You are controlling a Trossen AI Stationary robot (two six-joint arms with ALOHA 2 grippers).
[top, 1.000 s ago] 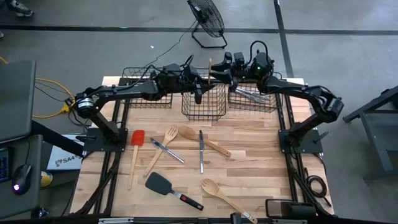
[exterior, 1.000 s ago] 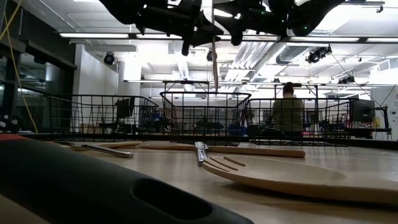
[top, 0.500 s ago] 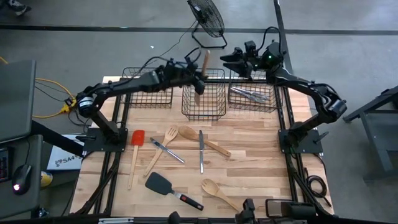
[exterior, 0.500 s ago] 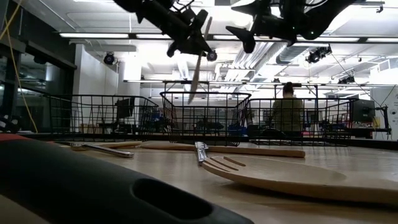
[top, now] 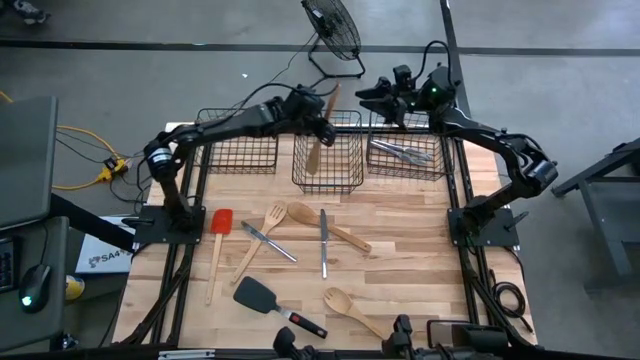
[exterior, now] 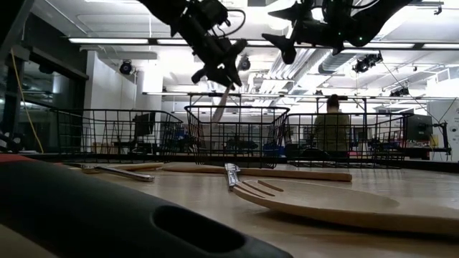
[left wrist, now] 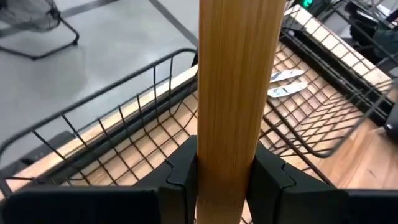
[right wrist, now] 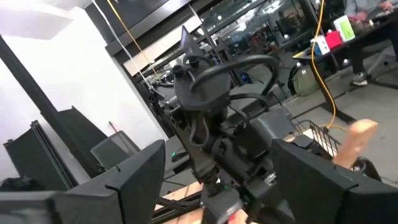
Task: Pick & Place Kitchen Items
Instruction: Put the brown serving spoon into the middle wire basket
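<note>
My left gripper is above the middle wire basket and shut on a pale wooden utensil. The utensil slants down, and its lower end reaches inside the basket's rim. My right gripper hangs open in the air over the far edge of the right basket, touching nothing. On the table lie a red-headed spatula, a wooden fork, a wooden spoon, a metal knife, a black turner and another wooden spoon. My left gripper pinches the wooden utensil's flat handle between its two fingers, which lie across it. The free end sticks up past the fingers. The rest hangs slanting below them, lifted clear, with the lower end inside the middle basket.
Silver cutlery lies in the right basket. The left basket stands beside the middle one along the table's far edge. More metal cutlery lies near the fork. A floor fan stands beyond the table, and a person sits far off.
My right gripper has drawn back from the utensil toward the table's far right and now hangs open. My left gripper has tipped the utensil from upright to slanting and come down, bringing its lower end into the middle basket.
</note>
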